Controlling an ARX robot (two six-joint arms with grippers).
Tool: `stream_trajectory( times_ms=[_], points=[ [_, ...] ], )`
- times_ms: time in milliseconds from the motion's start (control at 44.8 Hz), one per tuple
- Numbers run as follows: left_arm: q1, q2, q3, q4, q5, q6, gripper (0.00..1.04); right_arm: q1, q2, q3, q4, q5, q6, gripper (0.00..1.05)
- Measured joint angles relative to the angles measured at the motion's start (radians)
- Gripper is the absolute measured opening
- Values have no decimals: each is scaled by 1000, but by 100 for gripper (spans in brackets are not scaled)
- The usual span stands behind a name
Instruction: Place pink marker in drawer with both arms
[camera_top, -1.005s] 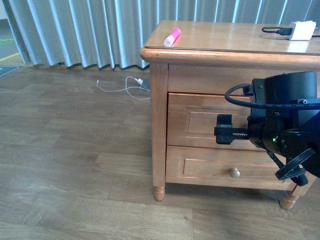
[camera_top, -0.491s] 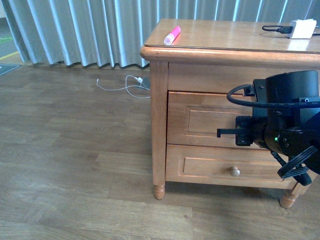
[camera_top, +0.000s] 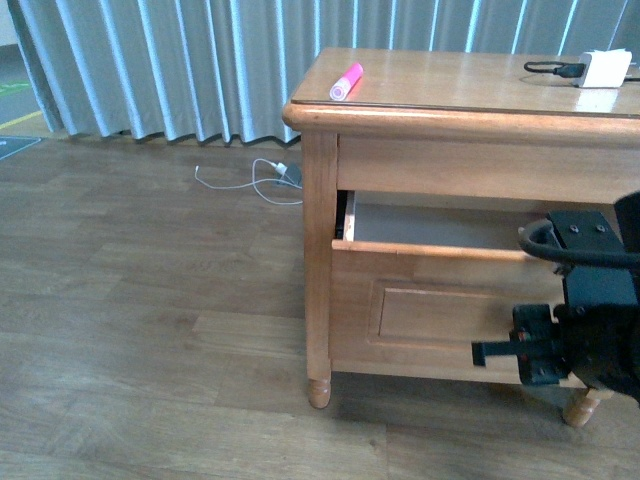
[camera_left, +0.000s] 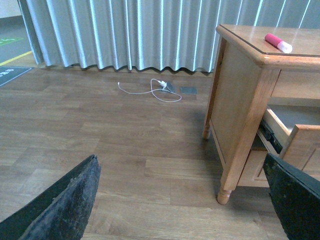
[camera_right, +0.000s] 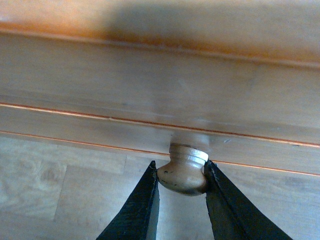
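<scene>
The pink marker (camera_top: 346, 80) lies on the left part of the cabinet top, also in the left wrist view (camera_left: 278, 43). The upper drawer (camera_top: 430, 300) stands pulled out, its pale inside (camera_top: 440, 225) showing; it also shows from the side in the left wrist view (camera_left: 287, 130). My right gripper (camera_right: 182, 175) is shut on the round pale drawer knob (camera_right: 183, 169), black fingers (camera_right: 145, 200) on both sides. The right arm (camera_top: 590, 340) hides the knob in the front view. My left gripper (camera_left: 182, 200) is open and empty, held up high in front of and to the left of the cabinet.
The honey-brown cabinet (camera_top: 320, 250) stands on short turned legs on a wood floor. A white adapter with a black cable (camera_top: 603, 66) lies on the top at the far right. A white cable (camera_top: 262, 175) lies on the floor by the grey curtain.
The upper drawer has come out from shut to open. My right arm has moved back toward the camera and lower in the frame, its gripper still on the knob.
</scene>
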Motion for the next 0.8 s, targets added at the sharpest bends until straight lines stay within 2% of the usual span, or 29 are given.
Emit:
stream_trajectory(
  times_ms=[268,357,447,648,804],
  points=[
    [0,0,0,0,0,0,99,10,-220,-241,-36,-72,-33,22],
    [0,0,0,0,0,0,99,11,-284,-296,-42,-83,-11,42],
    [0,0,0,0,0,0,99,14,-349,-328,-69,-102,6,55],
    [0,0,0,0,0,0,99,-8,-730,-410,-287,-178,54,98],
    [0,0,0,0,0,0,99,-134,-1062,-423,-500,-278,45,96]
  ],
)
